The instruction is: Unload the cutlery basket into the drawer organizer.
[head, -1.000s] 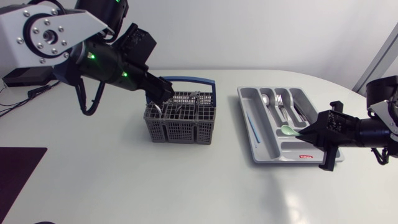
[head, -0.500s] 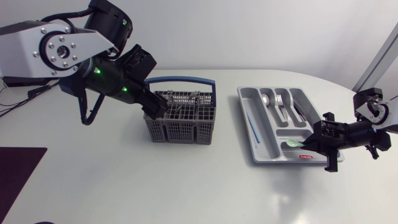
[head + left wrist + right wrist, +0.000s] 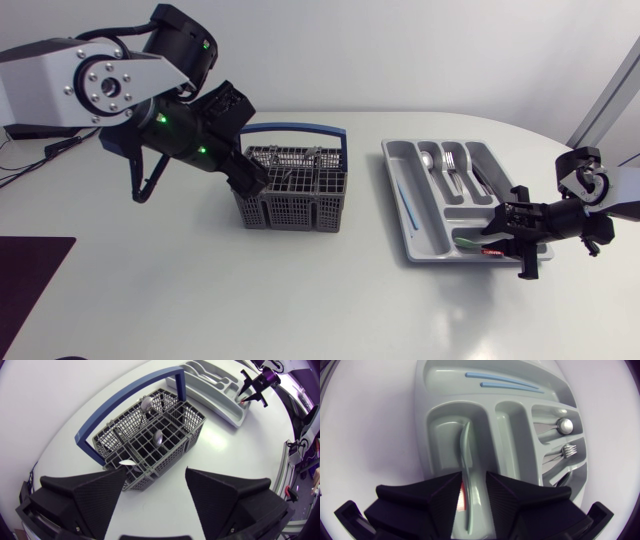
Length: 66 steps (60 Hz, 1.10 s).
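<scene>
The grey cutlery basket (image 3: 292, 187) with a blue handle stands left of the middle, and spoons (image 3: 158, 436) stand in its cells. My left gripper (image 3: 254, 180) hangs open over the basket's left corner (image 3: 156, 477), holding nothing. The grey drawer organizer (image 3: 412, 232) lies to the right. A pale green spoon (image 3: 466, 450) lies in its front compartment, also in the head view (image 3: 468, 240). My right gripper (image 3: 497, 232) is low at that compartment. Its fingers (image 3: 435, 492) stand a little apart on both sides of the spoon's handle, so the gripper (image 3: 473, 480) is open.
Spoons (image 3: 428, 160), forks (image 3: 450, 160) and dark knives (image 3: 478, 172) fill the organizer's rear slots. Thin blue sticks (image 3: 403, 200) lie in its long side slot. A dark mat (image 3: 25, 270) lies at the table's front left.
My right gripper carried the green spoon down into the front compartment, and its fingers have just parted from the handle. My left gripper slid down toward the basket's left corner.
</scene>
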Each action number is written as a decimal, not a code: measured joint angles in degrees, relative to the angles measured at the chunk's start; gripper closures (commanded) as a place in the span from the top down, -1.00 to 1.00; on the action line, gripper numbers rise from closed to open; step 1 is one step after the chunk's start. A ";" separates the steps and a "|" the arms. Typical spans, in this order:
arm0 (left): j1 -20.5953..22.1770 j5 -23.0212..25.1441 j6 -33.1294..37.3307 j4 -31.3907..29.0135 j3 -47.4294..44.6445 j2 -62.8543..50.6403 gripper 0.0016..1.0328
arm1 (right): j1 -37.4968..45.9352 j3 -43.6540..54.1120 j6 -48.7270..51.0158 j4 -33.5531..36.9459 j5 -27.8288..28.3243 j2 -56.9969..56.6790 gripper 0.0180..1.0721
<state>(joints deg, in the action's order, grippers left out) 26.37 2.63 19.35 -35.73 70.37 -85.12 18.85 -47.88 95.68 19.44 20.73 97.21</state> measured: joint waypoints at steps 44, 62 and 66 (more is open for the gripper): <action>-4.09 2.60 48.70 20.85 -17.00 13.40 0.58 | -1.18 13.35 -1.66 0.63 3.10 -25.64 0.88; -5.75 4.44 67.69 18.43 -16.55 8.33 0.26 | -2.69 18.38 -3.13 4.07 5.22 -35.30 0.88; -5.84 4.42 69.94 16.59 -15.45 6.51 0.26 | -3.85 19.65 -4.00 4.22 5.44 -37.70 0.88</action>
<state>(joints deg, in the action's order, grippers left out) 20.53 7.05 89.30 -19.14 54.92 -78.61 15.00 -28.23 91.68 23.66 26.17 59.51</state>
